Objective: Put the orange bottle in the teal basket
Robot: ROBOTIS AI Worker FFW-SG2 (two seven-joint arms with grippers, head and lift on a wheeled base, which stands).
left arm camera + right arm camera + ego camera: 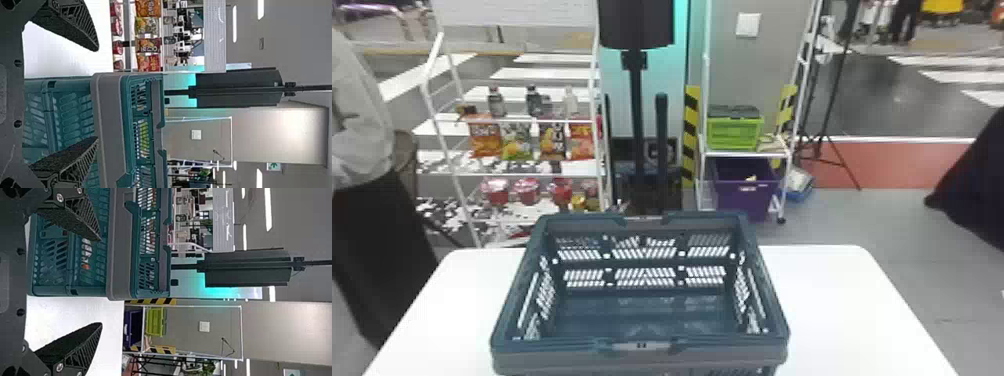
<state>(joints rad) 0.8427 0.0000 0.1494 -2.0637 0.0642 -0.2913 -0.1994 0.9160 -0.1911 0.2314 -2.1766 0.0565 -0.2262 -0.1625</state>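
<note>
The teal basket (641,356) stands upright on the white table in the head view, its inner floor bare where it can be seen. In the left wrist view my left gripper (98,94) is open in front of the basket (111,129), holding nothing. My right gripper (101,282), open and holding nothing, is at the basket's right part (119,246) in the right wrist view, one finger over its wall and the other over the table. A small orange and white item (85,266) shows through the basket's slots; whether it is the orange bottle I cannot tell.
White table surface (832,310) lies on both sides of the basket. Beyond it are a white shelf rack (522,175) with snack bags, bottles and tubs, a black stand (636,100), and a rack with a lime crate (734,134) above a purple bin (747,197).
</note>
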